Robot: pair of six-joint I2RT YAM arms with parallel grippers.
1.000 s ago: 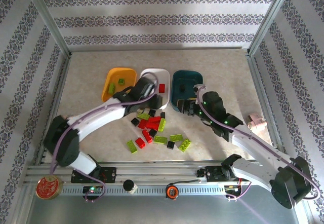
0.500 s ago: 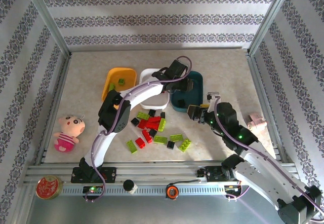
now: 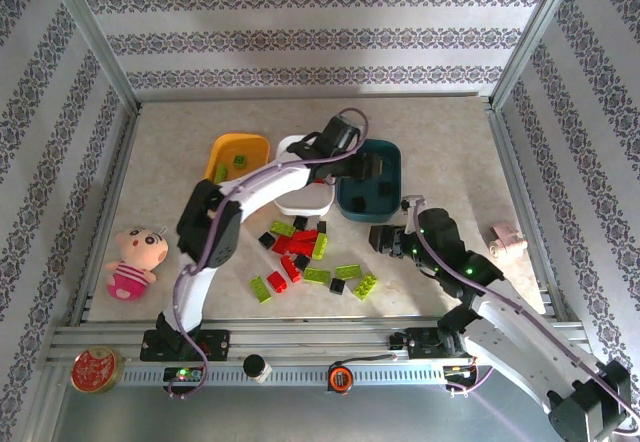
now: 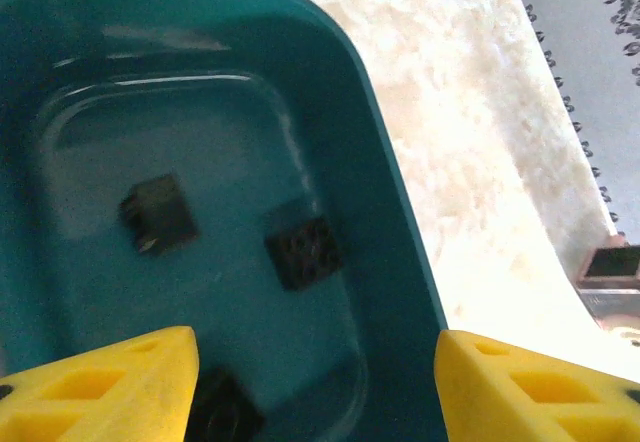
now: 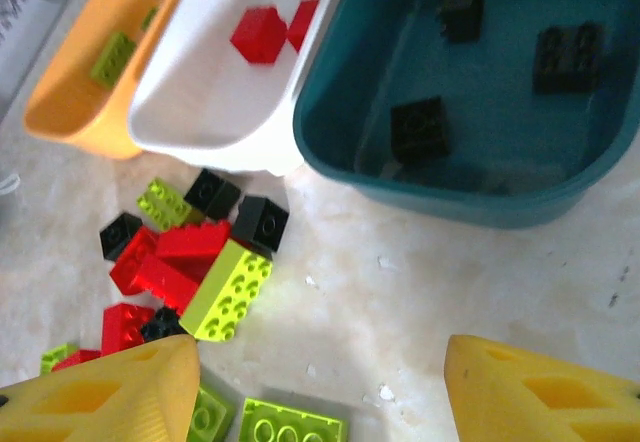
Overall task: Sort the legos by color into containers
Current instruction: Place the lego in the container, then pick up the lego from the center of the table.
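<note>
Right wrist view: the right fingers (image 5: 100, 392) stand apart and empty above the desk (image 5: 420, 292), with the loose legos (image 5: 228, 290) heaped at their 10 o'clock. The left fingers (image 4: 120, 377) are likewise apart, nothing between them, over the teal tray (image 4: 390, 212), which holds black bricks (image 4: 305, 250). The bricks look light, rigid and smooth-sided, probably a little slippery. Pinch an outlying one across its flat side walls, not the studs.

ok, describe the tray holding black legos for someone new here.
Beyond the loose brick pile on the speckled table, the orange-yellow tray, white tray and dark teal tray sit in a row. It's the dark teal one, at the right end; only it holds black bricks.
</note>
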